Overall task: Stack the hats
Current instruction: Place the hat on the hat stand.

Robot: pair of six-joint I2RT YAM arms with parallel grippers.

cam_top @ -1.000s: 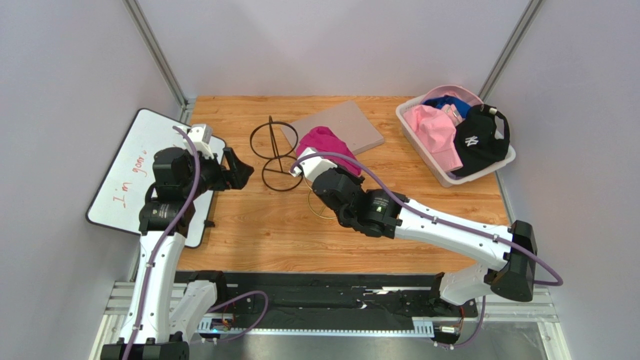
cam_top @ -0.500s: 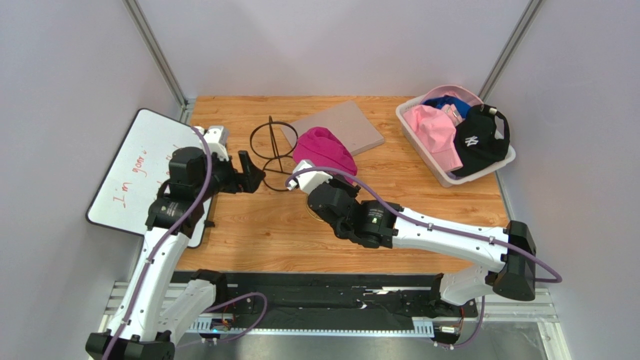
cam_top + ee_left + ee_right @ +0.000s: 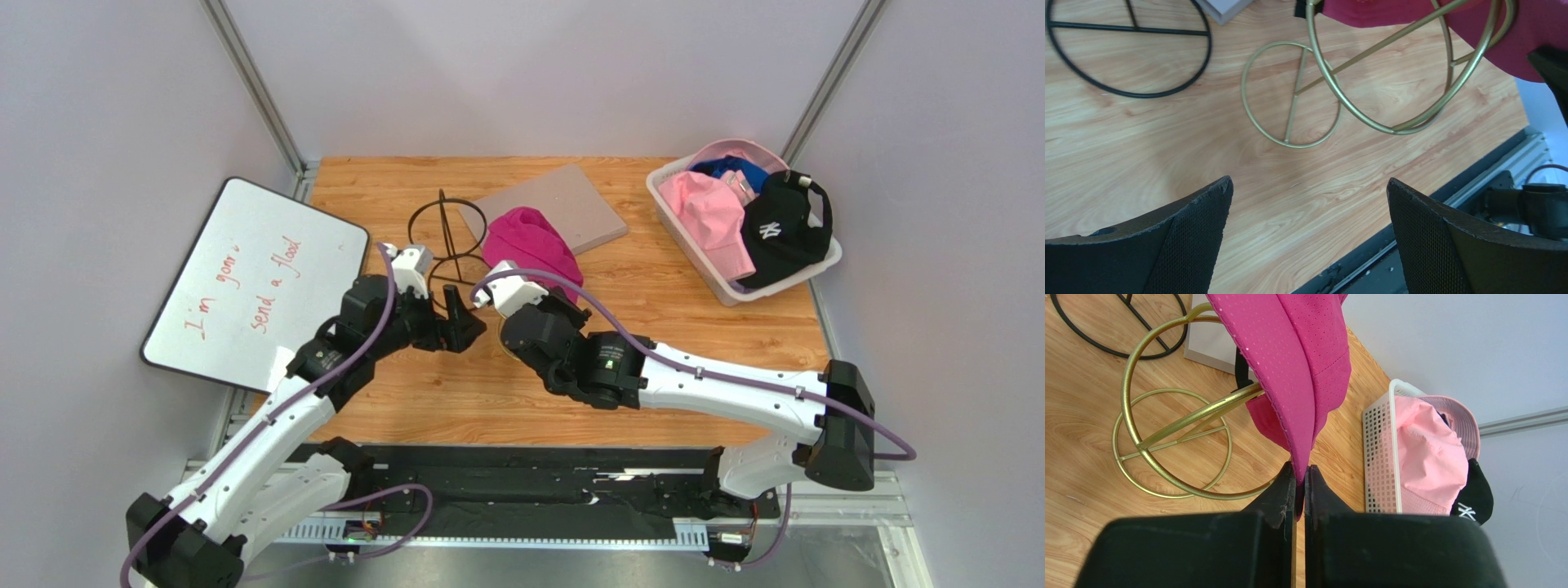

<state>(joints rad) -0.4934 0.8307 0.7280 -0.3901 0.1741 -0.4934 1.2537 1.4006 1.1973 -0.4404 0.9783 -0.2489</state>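
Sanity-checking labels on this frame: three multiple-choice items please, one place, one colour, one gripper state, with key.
1. Where is the black cap? A on the whiteboard; B in the white basket; C on the black wire frame.
2. The cap in the right gripper is: A blue; B grey; C magenta.
3. The left gripper is: A open, holding nothing; B shut on a hat; C shut on a frame.
Key: 1 B, it drapes over the basket's rim; 2 C, the right wrist view shows a magenta brim pinched between shut fingers; 3 A, its fingers stand wide apart over wood.
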